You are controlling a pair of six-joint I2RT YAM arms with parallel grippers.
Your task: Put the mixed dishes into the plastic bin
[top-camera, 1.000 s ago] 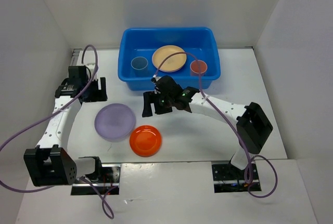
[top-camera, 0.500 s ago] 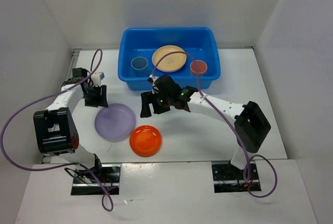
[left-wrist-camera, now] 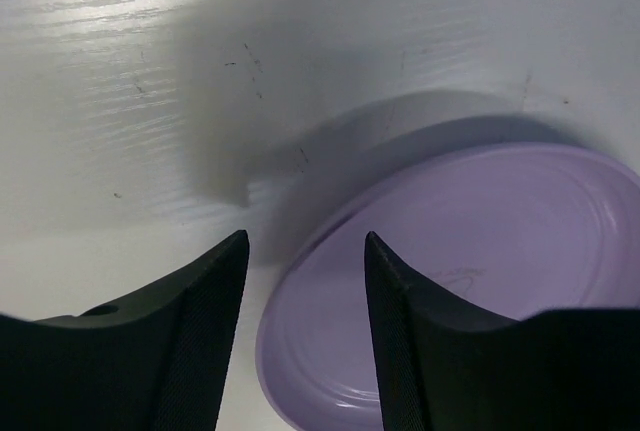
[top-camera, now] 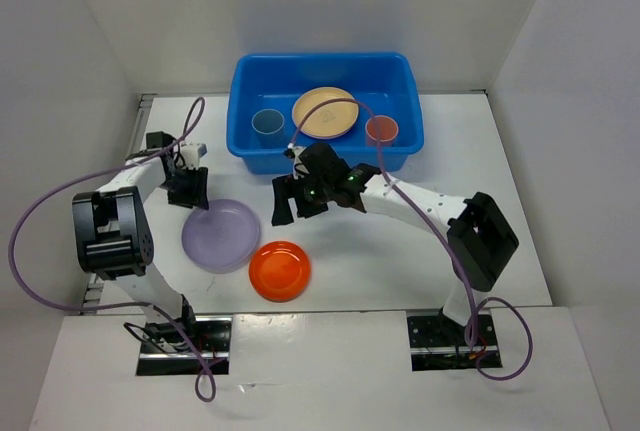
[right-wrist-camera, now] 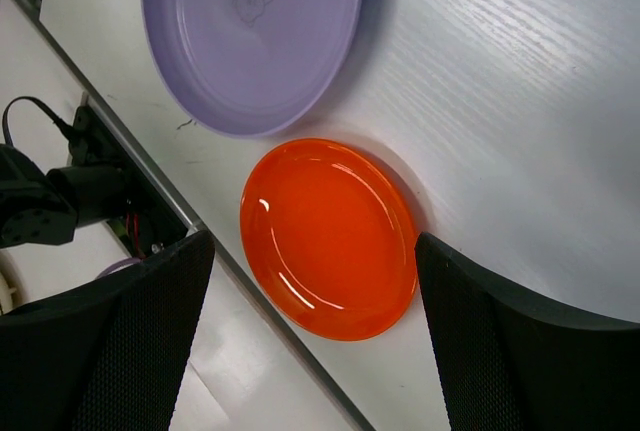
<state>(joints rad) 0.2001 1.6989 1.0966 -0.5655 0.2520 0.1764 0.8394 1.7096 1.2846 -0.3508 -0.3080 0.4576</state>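
The blue plastic bin (top-camera: 400, 86) stands at the back and holds a light-blue cup (top-camera: 267, 123), a tan-yellow plate (top-camera: 325, 113) and a salmon-pink cup (top-camera: 381, 130). A lavender plate (top-camera: 221, 234) and a smaller orange plate (top-camera: 280, 270) lie on the table in front. My left gripper (top-camera: 188, 194) is open at the lavender plate's far-left rim. In the left wrist view the lavender plate's (left-wrist-camera: 480, 241) rim lies between the open gripper's (left-wrist-camera: 305, 243) fingers. My right gripper (top-camera: 292, 209) is open and empty, above the orange plate (right-wrist-camera: 330, 241). No pink plate is in view.
White walls enclose the table (top-camera: 450, 151) on the left, back and right. The right arm stretches across from the front right, just in front of the bin. The lavender plate also shows in the right wrist view (right-wrist-camera: 250, 31), next to the table's front edge.
My left arm has swung inward and its gripper has moved down and right to the lavender plate's rim. My right gripper has barely moved. The dishes have not moved.
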